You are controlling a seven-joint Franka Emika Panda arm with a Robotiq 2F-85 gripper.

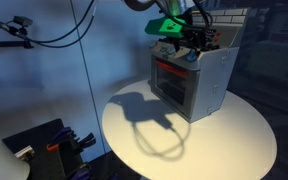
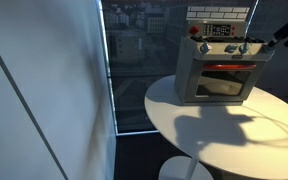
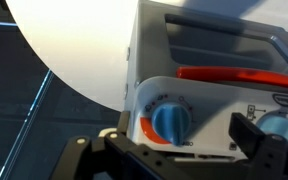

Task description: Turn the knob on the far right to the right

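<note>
In an exterior view, the hand [image 1: 184, 42] hangs at the top front edge of the toy oven [image 1: 199, 85], a green plastic part on the wrist. The control strip shows below it, with the blue far-right knob at the right-hand corner, but from here I can't tell how far the hand is spread. The round white worktop [image 1: 224, 140] carrying the oven lies below the hand.

Over to an exterior view that faces the oven door. A row of knobs runs along the top of the front, and the far-right knob [image 2: 246, 46] is the one nearest the hand [image 2: 263, 44], which sits at that end of the oven. The knob is just beside the hand. Whether they touch is too small to tell. The other knobs lie further off, beyond it.

The wrist view settles it. The far-right knob [image 3: 171, 122], blue on an orange collar, sits straight ahead of the hand [image 3: 179, 140], between the two fingers [image 3: 254, 138]. The hand is spread wide and holds nothing. One finger stands between this knob and the neighbouring knob [image 3: 281, 125], and the other sits low on the opposite side, toward the oven's corner. The red door handle [image 3: 234, 73] lies beyond the knob.

The knob's axis points out of the panel straight at the hand. My read is that the hand is lined up, and what's left is to close on the knob and roll the wrist about that axis. The thing to watch is the finger by the neighbouring knob, which could catch it.
</note>
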